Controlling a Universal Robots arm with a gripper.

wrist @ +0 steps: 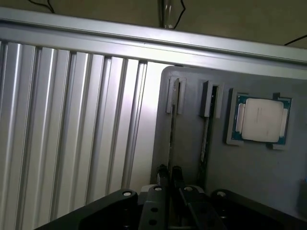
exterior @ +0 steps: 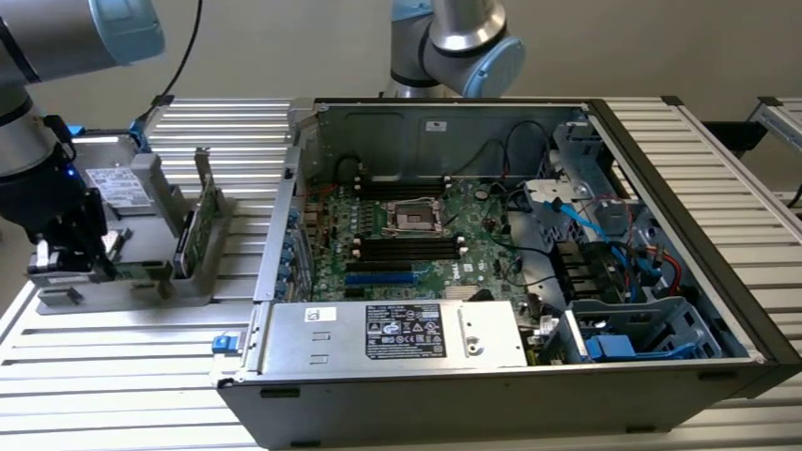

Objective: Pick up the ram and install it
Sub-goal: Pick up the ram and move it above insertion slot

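We see the gripper (wrist: 170, 173) low over the grey tray (wrist: 268, 177), at the end of the tray that lies to the exterior view's left. Its two fingers (wrist: 163, 173) are close together, one on each side of the thin top edge of the ram (wrist: 171, 139). It looks to us like a tight pinch on the ram.

The ram is held just above the slot next to the tray's side. A second stick (wrist: 206, 139) stands just beside it in its own slot, and the square silver chip (wrist: 261, 120) lies past that one. The open computer case (exterior: 677, 141) is well apart, to the exterior view's right.

We think the job now is to lift the ram clear and carry it to the case. To do it well, we would keep the pinch firm and even, and lift straight up with no tilt. The ram is thin and long, so a crooked lift could bump the stick beside it.
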